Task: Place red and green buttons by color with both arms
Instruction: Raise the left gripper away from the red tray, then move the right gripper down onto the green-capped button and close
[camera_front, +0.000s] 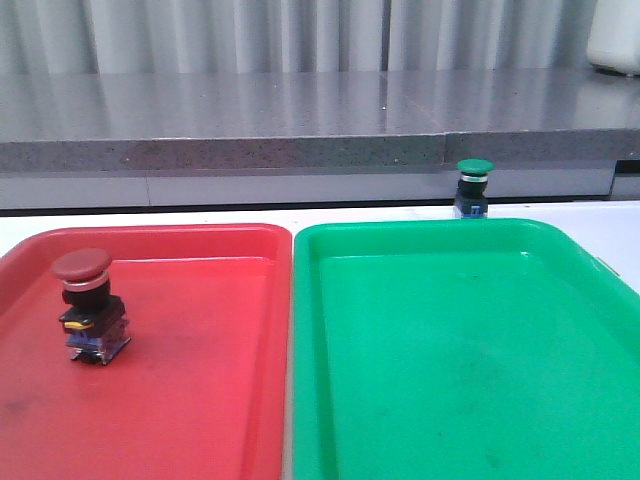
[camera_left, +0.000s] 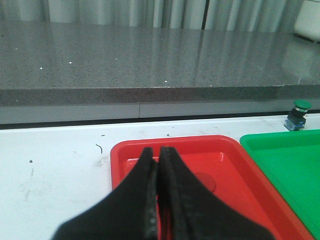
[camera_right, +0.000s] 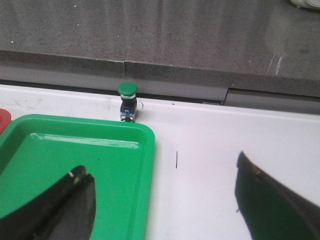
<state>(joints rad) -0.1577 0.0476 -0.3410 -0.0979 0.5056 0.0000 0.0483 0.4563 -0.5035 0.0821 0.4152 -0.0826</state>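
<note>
Beyond the spread right gripper (camera_right: 162, 200), green button (camera_right: 128, 101)

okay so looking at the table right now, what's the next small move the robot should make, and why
Probably move the open right gripper forward toward the green button. That button stands on the white table just beyond the far rim of the green tray, not in it, while the red button already stands in the red tray. The left gripper is shut and empty.

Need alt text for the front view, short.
A red button stands upright in the red tray on the left. Beside it the green tray holds nothing, and the green button stands on the white table just behind its far rim.
</note>
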